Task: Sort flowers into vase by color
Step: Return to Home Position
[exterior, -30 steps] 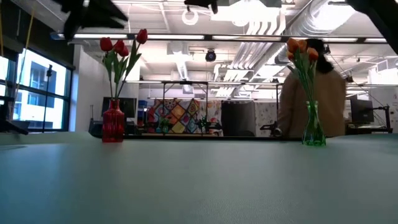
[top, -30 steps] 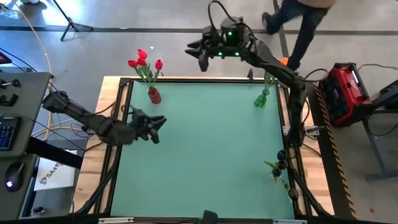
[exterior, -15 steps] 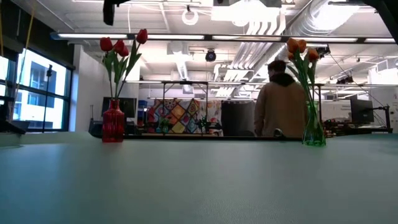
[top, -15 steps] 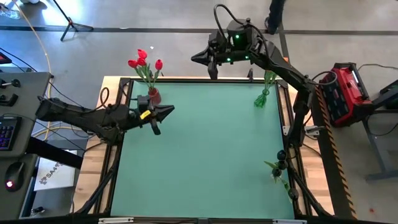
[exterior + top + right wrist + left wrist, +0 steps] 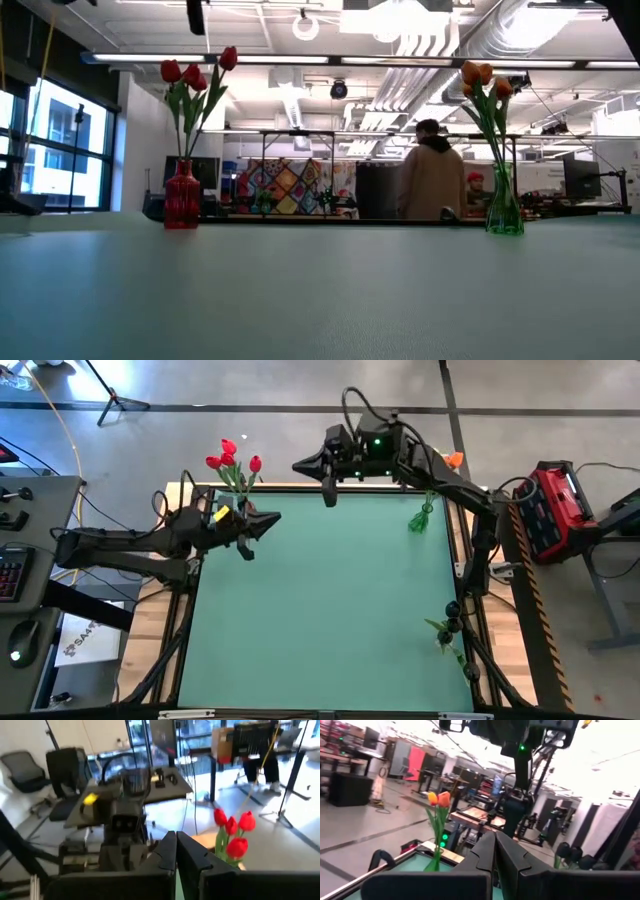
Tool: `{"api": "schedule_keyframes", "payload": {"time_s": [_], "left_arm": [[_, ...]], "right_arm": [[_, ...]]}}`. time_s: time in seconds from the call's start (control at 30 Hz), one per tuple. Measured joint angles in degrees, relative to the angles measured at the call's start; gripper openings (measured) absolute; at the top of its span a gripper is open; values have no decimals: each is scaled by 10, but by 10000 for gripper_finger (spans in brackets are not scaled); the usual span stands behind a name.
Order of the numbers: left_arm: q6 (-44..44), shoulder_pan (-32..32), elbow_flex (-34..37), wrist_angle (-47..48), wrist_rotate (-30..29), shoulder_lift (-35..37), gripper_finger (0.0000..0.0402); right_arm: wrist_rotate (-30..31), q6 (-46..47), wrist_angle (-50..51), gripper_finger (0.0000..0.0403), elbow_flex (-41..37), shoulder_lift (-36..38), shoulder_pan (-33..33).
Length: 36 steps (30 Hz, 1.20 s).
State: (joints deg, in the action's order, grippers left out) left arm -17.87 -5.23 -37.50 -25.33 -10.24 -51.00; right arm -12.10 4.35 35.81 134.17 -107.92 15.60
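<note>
Dark, jointed build; left tool (image 5: 273, 518) w/ yellow tag (image 5: 221, 514), right tool (image 5: 297, 464) w/ green LED (image 5: 377, 443).

Green-stemmed red tulips (image 5: 195, 72) in glossy red vase (image 5: 182, 197); green-stemmed orange tulips (image 5: 480, 75) in clear green vase (image 5: 503, 205). Plain pale teal table top (image 5: 330, 610), black rim, light wood border. Red-and-black case (image 5: 550, 510). Multicoloured diamond-pattern patchwork panel (image 5: 285, 185). Tan coat (image 5: 432, 185) on person. Small yellow tag (image 5: 221, 514) on black left arm (image 5: 120, 545).

Left gripper (image 5: 270, 519) slid toward 12 o'clock, now sitting over the red vase (image 5: 182, 195) at the table's (image 5: 330, 620) 10 o'clock corner. Right gripper (image 5: 303, 464) dipped slightly toward 6. The person (image 5: 432, 170) out back wandered from the green vase (image 5: 503, 205) toward the middle.
</note>
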Motion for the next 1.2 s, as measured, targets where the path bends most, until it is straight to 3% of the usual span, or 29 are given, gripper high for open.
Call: {"api": "schedule_keyframes", "payload": {"time_s": [0.17,0.3,0.5,0.63,0.83,0.97,1.13,1.2], "left_arm": [[0,-30,0,2,50,7,0],[6,-55,-3,8,63,31,0],[20,-100,-57,99,153,48,0],[20,-106,-64,117,186,47,0],[36,-106,-65,127,187,47,0],[35,-106,-65,138,187,47,0],[32,-105,-65,138,187,46,0],[31,-105,-65,138,185,45,0]], "right_arm": [[32,7,37,0,-1,5,-13],[103,1,28,0,-1,30,-40],[217,-16,37,0,0,73,-98],[311,4,96,0,0,103,-139],[456,73,253,0,0,132,-179],[456,113,328,0,0,150,-174],[303,68,246,0,0,182,-139],[270,46,225,0,0,195,-128]]}}
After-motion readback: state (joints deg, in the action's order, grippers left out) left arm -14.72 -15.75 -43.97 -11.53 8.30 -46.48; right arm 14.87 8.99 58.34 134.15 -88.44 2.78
